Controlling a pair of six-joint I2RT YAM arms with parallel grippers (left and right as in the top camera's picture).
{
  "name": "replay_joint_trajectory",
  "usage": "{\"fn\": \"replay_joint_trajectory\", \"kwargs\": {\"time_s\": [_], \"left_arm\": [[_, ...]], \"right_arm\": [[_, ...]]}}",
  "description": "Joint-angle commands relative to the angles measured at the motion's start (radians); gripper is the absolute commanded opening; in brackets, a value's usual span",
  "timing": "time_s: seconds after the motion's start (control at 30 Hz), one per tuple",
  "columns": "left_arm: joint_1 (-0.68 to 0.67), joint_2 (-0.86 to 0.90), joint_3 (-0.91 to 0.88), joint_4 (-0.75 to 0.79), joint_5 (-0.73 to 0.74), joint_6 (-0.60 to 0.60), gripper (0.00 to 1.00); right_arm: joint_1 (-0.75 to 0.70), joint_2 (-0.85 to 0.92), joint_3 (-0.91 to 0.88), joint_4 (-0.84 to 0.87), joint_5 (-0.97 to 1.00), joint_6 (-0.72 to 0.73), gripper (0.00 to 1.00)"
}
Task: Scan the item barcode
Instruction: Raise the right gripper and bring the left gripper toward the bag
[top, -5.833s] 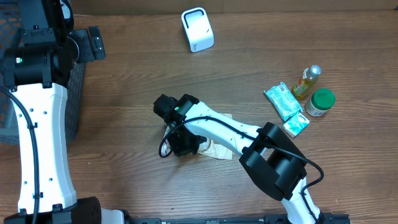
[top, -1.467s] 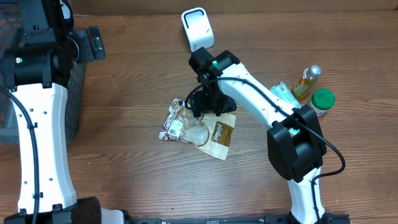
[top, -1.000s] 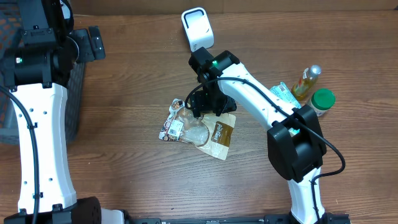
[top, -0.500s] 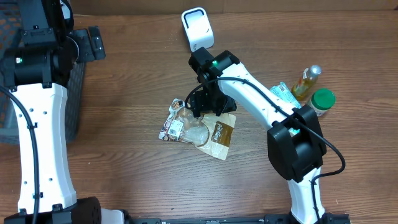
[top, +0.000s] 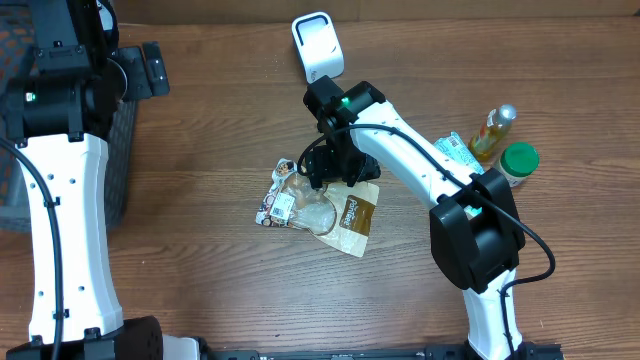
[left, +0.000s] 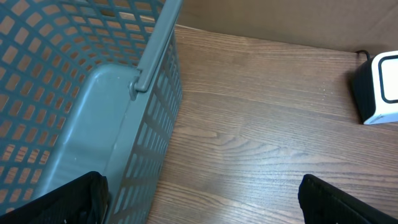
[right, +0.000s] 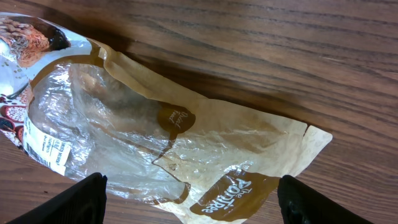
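Note:
The item is a crinkled clear and brown snack bag (top: 322, 210) lying flat on the wooden table, with a white barcode label (top: 280, 207) near its left end. In the right wrist view the bag (right: 186, 137) fills the frame and the label (right: 42, 149) faces up at the left. My right gripper (top: 335, 170) hovers over the bag's far edge, open, with its fingers (right: 84, 199) wide to either side and not touching the bag. The white scanner (top: 317, 46) stands at the back. My left gripper (left: 205, 208) is open beside the basket, holding nothing.
A grey-blue mesh basket (left: 74, 93) stands at the left edge, with the scanner (left: 379, 87) far to its right. At the right sit a green packet (top: 455, 160), a small bottle (top: 492, 132), a green-lidded jar (top: 517, 165) and a small packet (top: 477, 200).
Nothing has moved in the last second and a half. Several seconds ago the right gripper sat lower left, on top of the bag; it now stands at the bag's far edge, leaving the bag uncovered.

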Motion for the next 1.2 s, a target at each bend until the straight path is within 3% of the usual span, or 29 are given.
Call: {"fn": "replay_joint_trajectory", "kwargs": {"time_s": [0.0,0.2,0.37,0.63,1.17], "left_arm": [[-0.006,0.003,0.000,0.003,0.002,0.015,1.00],[-0.006,0.003,0.000,0.003,0.002,0.015,1.00],[-0.007,0.003,0.000,0.003,0.002,0.015,0.99],[-0.006,0.003,0.000,0.003,0.002,0.015,1.00],[-0.006,0.003,0.000,0.003,0.002,0.015,0.99]], "right_arm": [[-0.002,-0.018,0.026,0.003,-0.005,-0.007,0.85],[-0.002,-0.018,0.026,0.008,-0.005,-0.007,0.86],[-0.002,-0.018,0.026,0.012,-0.005,-0.007,0.93],[-0.010,-0.049,0.039,0.036,-0.032,-0.003,0.92],[-0.167,-0.131,0.045,-0.034,-0.050,-0.024,1.00]]}}
